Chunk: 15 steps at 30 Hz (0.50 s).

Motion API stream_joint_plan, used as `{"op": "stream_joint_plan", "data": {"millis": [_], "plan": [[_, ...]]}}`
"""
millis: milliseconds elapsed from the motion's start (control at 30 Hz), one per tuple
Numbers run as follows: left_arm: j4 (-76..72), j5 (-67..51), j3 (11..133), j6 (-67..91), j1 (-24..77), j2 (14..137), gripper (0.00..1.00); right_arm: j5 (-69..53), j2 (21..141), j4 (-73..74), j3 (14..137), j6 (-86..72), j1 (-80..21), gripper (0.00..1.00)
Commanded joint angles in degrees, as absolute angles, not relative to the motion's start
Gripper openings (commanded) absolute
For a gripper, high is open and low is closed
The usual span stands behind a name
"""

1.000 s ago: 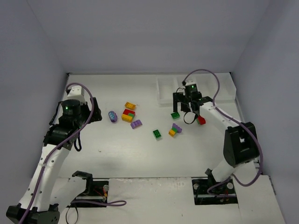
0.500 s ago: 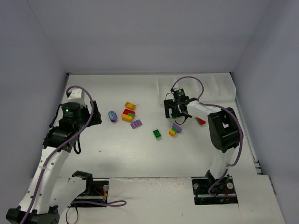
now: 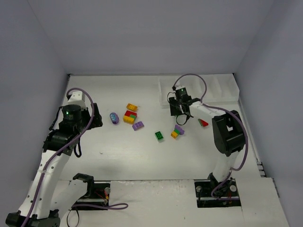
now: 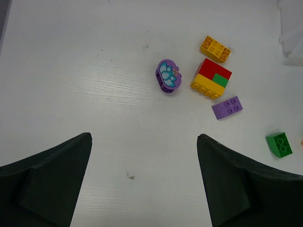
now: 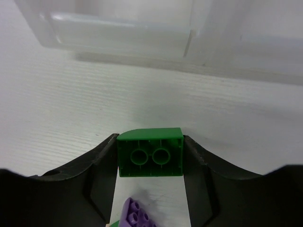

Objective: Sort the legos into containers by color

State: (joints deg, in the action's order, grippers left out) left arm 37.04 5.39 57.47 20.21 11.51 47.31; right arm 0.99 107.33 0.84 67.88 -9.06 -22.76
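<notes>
right jaws grip a green brick [image 5: 150, 152] near the white tray [image 5: 118, 28].

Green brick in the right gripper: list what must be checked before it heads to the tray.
1. Grip: right gripper fingers press both sides of the green brick: ok.
2. Brick lifted off the table: cannot tell.
3. Nothing else caught: a purple brick shows close beneath the held one; contact: cannot tell.
4. Tray lies straight ahead, with no brick in between: ok.
5. Left gripper open and away on the left side: ok.
</notes>
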Motion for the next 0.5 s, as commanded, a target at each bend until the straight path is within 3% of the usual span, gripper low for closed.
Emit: {"op": "stream_joint_plan", "data": {"millis": [0,200,467], "plan": [[35.1,5.5,58.2,21.3,11.6,47.5,0.86,3.8,98.9,-5.0,71.7,-7.5,-23.6,0.03],[35.2,4.4,57.4,22.6,11.7,47.3,0.86,4.1,102.5,-5.5,83.0,-4.6,-23.6,0.08],[36.8,4.6,57.0,23.0,11.6,46.4,0.86,4.4,115.4,-5.1,95.6,-5.7,-23.5,0.28]]}}
